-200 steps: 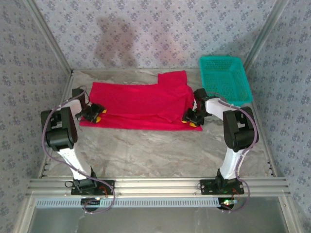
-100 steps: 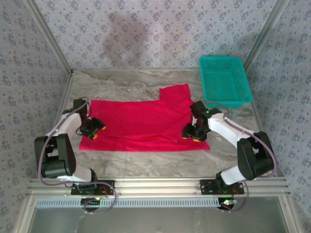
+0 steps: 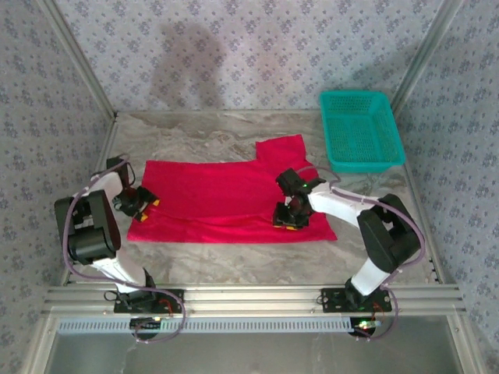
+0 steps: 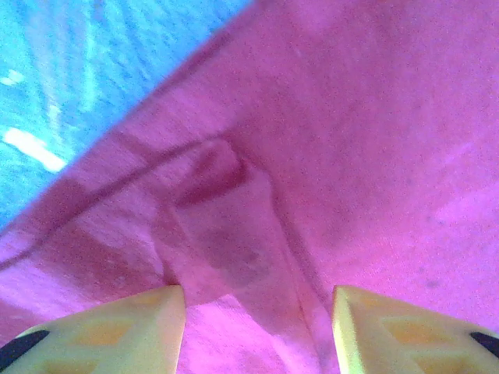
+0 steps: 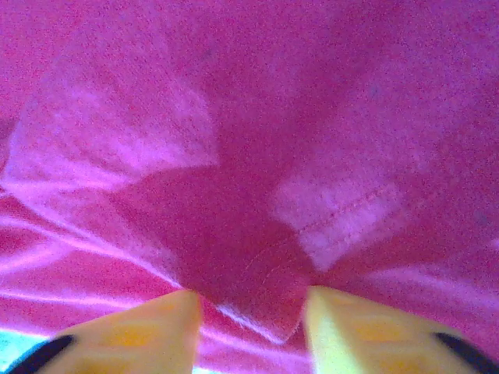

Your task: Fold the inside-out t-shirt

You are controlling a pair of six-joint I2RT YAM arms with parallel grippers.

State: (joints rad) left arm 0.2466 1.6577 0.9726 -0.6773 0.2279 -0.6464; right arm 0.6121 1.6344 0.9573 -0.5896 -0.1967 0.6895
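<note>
The inside-out t-shirt (image 3: 226, 195) lies spread flat on the marble table (image 3: 234, 253), to the left of the teal basket (image 3: 360, 132) and a little nearer to the arm bases than the basket is. It does not touch the basket. One sleeve (image 3: 282, 148) points away from the arms and comes near to the basket's left wall, with a strip of bare table between them. The front edge of the shirt is a doubled strip of cloth that runs away from the basket toward the left.

The right gripper (image 3: 287, 218) is down on this front strip, at the shirt's end that is closer to the basket. In the right wrist view its yellow fingers (image 5: 351, 335) stand somewhat apart, and a folded corner of red cloth with a stitched hem (image 5: 343, 212) sits in the gap. Whether the fingers already press this cloth I cannot tell.

The left gripper (image 3: 140, 204) is at the shirt's end that is farthest from the basket, on the side edge of the cloth. In the left wrist view its fingers (image 4: 125, 327) are half apart and a raised ridge of cloth fills the space between them. Creases run out from that place, but it does not hold the shirt. A dark seam line (image 4: 117, 187) crosses the cloth just beyond it.
</note>
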